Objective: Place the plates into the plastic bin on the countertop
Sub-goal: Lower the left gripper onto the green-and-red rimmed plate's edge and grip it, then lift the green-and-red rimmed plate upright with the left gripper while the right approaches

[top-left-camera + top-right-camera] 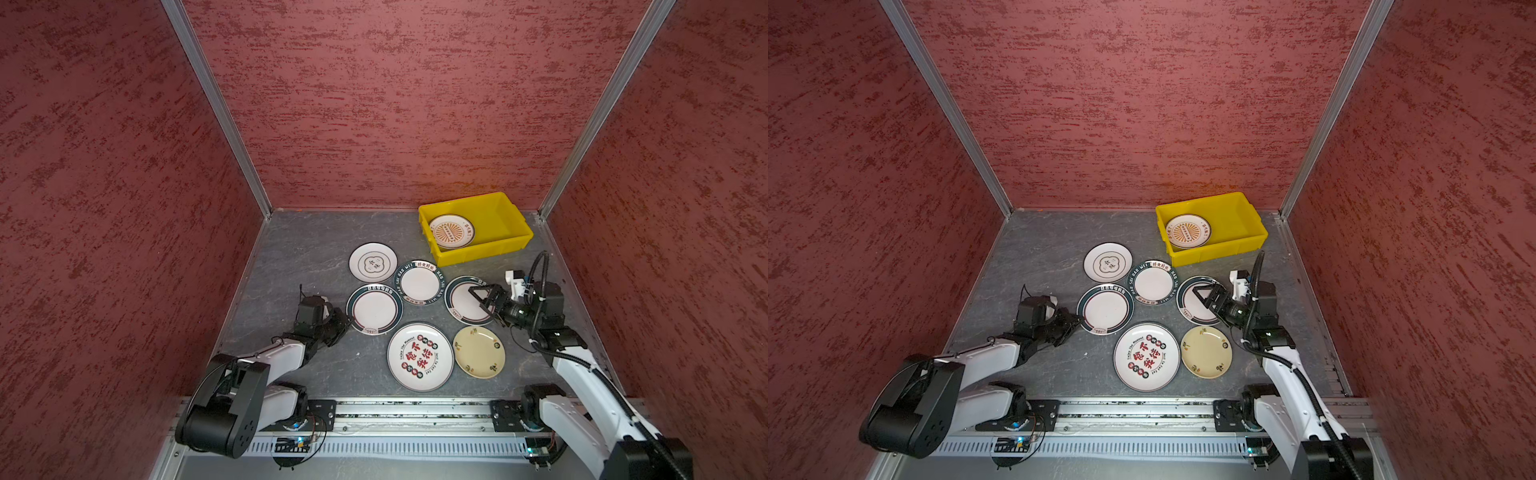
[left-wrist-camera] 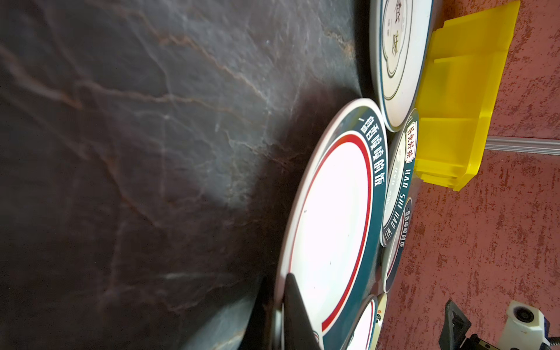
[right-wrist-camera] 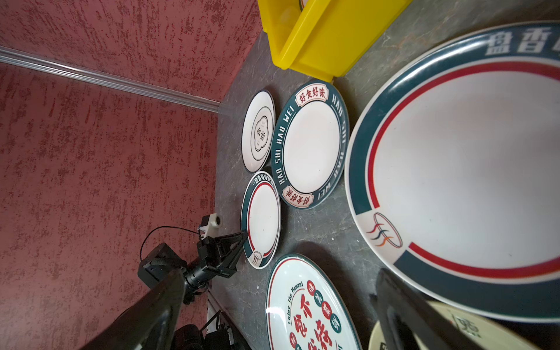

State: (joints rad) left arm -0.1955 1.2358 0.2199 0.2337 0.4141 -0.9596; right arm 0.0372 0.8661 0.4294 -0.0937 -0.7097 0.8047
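Note:
Several plates lie on the dark countertop. My left gripper is shut on the near rim of a green-rimmed plate, one finger above the rim and one below it. My right gripper hangs open over a second green-rimmed plate, holding nothing. Beside them lie a lettered green-rimmed plate, a white plate, a large red-printed plate and a cream-yellow plate. The yellow plastic bin at the back right holds one orange-printed plate.
Red textured walls close in the counter on three sides, with metal posts in the back corners. The arm bases sit on a metal rail along the front edge. Bare counter lies at the back left and in front of the left arm.

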